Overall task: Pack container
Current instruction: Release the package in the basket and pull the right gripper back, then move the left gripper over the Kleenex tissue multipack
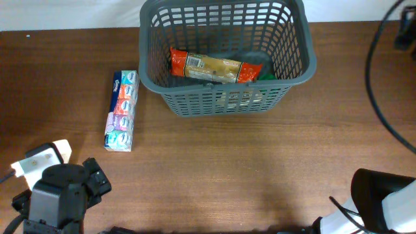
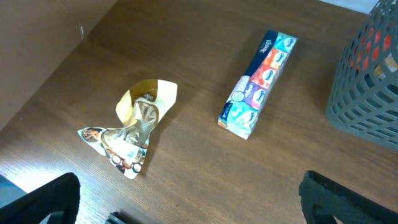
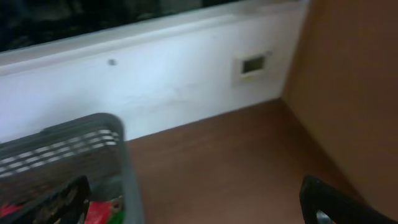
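The dark grey lattice basket point(image 1: 296, 65) stands at the back centre of the wooden table. In it lie a long orange-and-tan packet point(image 1: 214, 67) and something green. A strip of small tissue packs point(image 1: 122, 110) lies on the table left of the basket, also in the left wrist view point(image 2: 258, 84). A crumpled yellow-and-white packet point(image 2: 134, 134) lies near my left arm point(image 1: 58, 195). My left gripper point(image 2: 186, 211) is open and empty, well above the table short of the packet. My right gripper point(image 3: 199, 211) is open and empty high up, to the right of the basket.
My right arm point(image 1: 383, 201) sits at the front right corner. A black cable point(image 1: 377, 97) runs along the right edge of the table. A white wall with a small socket plate point(image 3: 254, 64) lies behind the table. The basket's side shows at the right of the left wrist view point(image 2: 367, 93).
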Motion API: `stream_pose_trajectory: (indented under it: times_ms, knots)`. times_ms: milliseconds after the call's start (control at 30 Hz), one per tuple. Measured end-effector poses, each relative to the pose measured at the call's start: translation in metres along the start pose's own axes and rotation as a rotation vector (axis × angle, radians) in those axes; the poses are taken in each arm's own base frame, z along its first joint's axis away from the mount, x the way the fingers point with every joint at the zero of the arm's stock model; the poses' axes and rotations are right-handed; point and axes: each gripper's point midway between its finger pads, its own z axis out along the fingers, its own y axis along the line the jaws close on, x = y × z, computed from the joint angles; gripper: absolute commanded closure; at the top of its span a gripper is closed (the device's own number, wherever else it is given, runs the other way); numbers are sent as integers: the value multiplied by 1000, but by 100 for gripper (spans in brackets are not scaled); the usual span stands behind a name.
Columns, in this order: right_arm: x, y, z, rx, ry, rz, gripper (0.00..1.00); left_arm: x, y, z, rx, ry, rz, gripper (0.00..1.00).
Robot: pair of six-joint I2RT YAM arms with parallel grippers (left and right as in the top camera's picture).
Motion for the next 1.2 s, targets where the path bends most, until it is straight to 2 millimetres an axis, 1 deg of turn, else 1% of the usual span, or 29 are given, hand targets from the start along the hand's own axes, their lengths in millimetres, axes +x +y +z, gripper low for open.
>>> stream_pose_trajectory:
  times_ms: [133, 233, 333, 400, 500, 600, 700, 800, 933, 1033, 1200]
  knots:
    - [6, -16, -3, 51, 27, 19, 1, 0, 0, 0, 0, 0, 0, 1]
    - [16, -33, -8, 103, 69, 39, 1, 0, 0, 0, 0, 0, 0, 0]
    - [34, -53, -8, 168, 144, 65, 1, 0, 0, 0, 0, 0, 0, 0]
    - [50, -65, 2, 202, 218, 80, 1, 0, 0, 0, 0, 0, -1, 0]
    - [87, -77, 29, 235, 381, 95, 1, 0, 0, 0, 0, 0, 0, 0]
    - [135, -89, 61, 260, 581, 110, 1, 0, 0, 0, 0, 0, 0, 0]
    - [174, -101, 88, 280, 707, 127, 1, 0, 0, 0, 0, 0, 0, 0]
    - [209, -112, 106, 298, 801, 147, 1, 0, 0, 0, 0, 0, 0, 0]
    - [243, -120, 117, 311, 881, 163, 1, 0, -1, 0, 4, 2, 0, 0]
    - [251, -120, 119, 311, 899, 165, 1, 3, -5, 0, 29, 19, -1, 0]
    - [252, -120, 120, 311, 900, 165, 1, -1, -14, 0, 73, 11, -19, 1]
